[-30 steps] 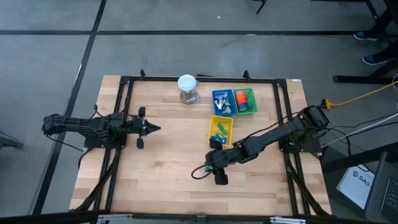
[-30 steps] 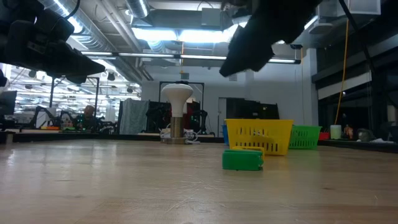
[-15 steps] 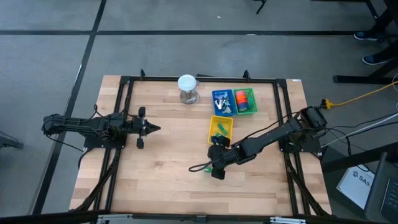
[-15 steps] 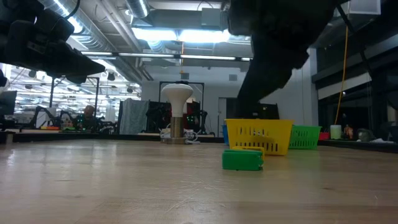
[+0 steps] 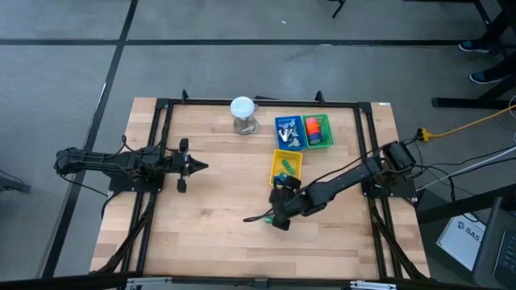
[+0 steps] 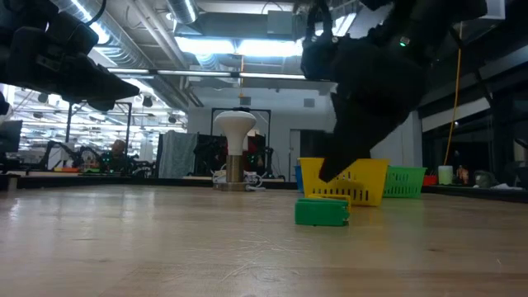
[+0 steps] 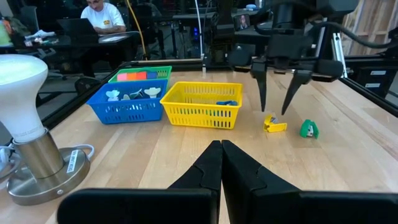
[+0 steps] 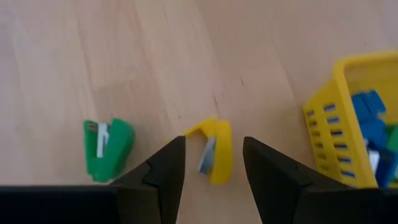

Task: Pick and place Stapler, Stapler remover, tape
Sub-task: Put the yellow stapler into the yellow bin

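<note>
The left gripper [image 5: 201, 166] hangs at the table's left, fingers pressed together on nothing. Mid-table, the right gripper [image 7: 277, 99] points down with fingers partly open just over a yellow stapler [image 8: 214, 151], a green stapler [image 8: 107, 145] beside it. Near them stands the yellow basket [image 7: 202, 104], behind it the blue basket [image 7: 132, 104] and the green basket [image 7: 141, 76] holding the tape [image 5: 316, 127].

Evenly and brightly lit from overhead; ceiling strip lights [image 6: 247, 45] glaring white in the low view. Only soft, faint shadows on the table [image 5: 226, 201]. Right arm [image 6: 371, 74] backlit to a black silhouette against those lights. Right tool [image 8: 210, 163] blurred up close.
</note>
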`<act>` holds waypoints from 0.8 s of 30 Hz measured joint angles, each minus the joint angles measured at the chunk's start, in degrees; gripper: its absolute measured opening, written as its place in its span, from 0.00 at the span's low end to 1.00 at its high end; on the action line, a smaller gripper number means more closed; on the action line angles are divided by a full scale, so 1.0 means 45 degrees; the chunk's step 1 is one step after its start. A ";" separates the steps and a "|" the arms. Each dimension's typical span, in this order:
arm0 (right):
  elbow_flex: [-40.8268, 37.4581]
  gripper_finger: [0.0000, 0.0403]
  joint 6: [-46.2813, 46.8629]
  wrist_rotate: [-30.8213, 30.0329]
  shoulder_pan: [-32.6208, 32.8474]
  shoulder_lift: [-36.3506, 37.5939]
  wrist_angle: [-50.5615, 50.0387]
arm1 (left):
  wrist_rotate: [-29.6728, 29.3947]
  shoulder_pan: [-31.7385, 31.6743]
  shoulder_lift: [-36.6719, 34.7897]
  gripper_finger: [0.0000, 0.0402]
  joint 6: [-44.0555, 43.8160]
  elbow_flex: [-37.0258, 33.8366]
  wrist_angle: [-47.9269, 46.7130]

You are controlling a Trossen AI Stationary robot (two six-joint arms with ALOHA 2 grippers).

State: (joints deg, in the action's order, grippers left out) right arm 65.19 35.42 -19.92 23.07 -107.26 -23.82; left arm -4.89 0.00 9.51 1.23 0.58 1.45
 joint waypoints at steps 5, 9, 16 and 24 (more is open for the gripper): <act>-0.0005 0.41 0.0685 0.0000 -0.0005 -0.0005 -0.0718 | 0.0000 -0.0002 0.0001 0.00 0.0000 0.0000 0.0000; -0.0005 0.41 0.0754 0.0000 0.0000 -0.0005 -0.0719 | 0.0000 -0.0002 0.0002 0.00 0.0000 0.0000 0.0002; -0.0004 0.41 0.0744 -0.0049 0.0000 -0.0498 -0.0458 | 0.0000 -0.0002 -0.0002 0.00 0.0000 0.0000 0.0000; -0.0007 0.41 0.0699 0.0005 -0.0007 -0.0855 -0.0017 | 0.0000 0.0001 -0.0003 0.00 0.0000 0.0000 -0.0003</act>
State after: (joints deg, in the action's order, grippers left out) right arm 65.16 38.57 -19.90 23.04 -111.11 -23.90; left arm -4.89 0.00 9.50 1.23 0.58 1.44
